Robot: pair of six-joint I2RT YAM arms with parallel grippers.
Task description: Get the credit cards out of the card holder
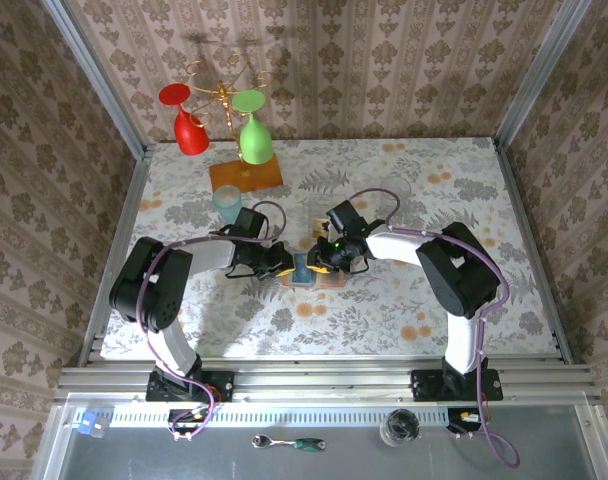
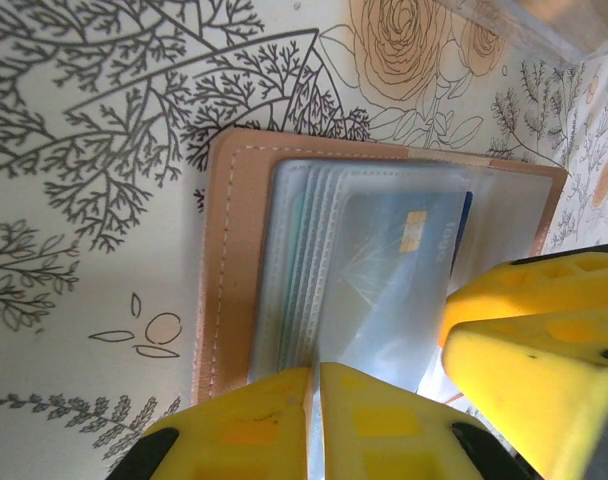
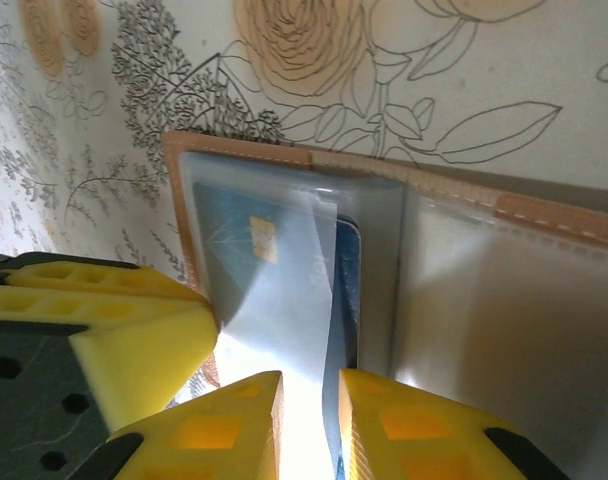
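**A:** How do the arms stand?

**B:** The left arm (image 1: 184, 262) and the right arm (image 1: 429, 245) are both bent at the elbow and reach inward. The left gripper (image 2: 314, 400) and the right gripper (image 3: 309, 405) face each other tip to tip, low over the flowered table (image 1: 434, 180).

**A:** Any writing?

**B:** None readable. The blue credit card (image 2: 404, 250) has a gold chip (image 2: 414, 230), and its pale print is too blurred.

**A:** And the card holder?

**B:** The card holder (image 2: 229, 260) lies open and flat, straight ahead of both sets of fingertips. The left fingers (image 2: 384, 425) press almost together on the edge of its clear sleeves. The card lies just past their tips, towards the right gripper. The right fingers (image 3: 414, 435) stand narrow, with a clear leaf and the card's edge running into the gap. I cannot tell whether they pinch.
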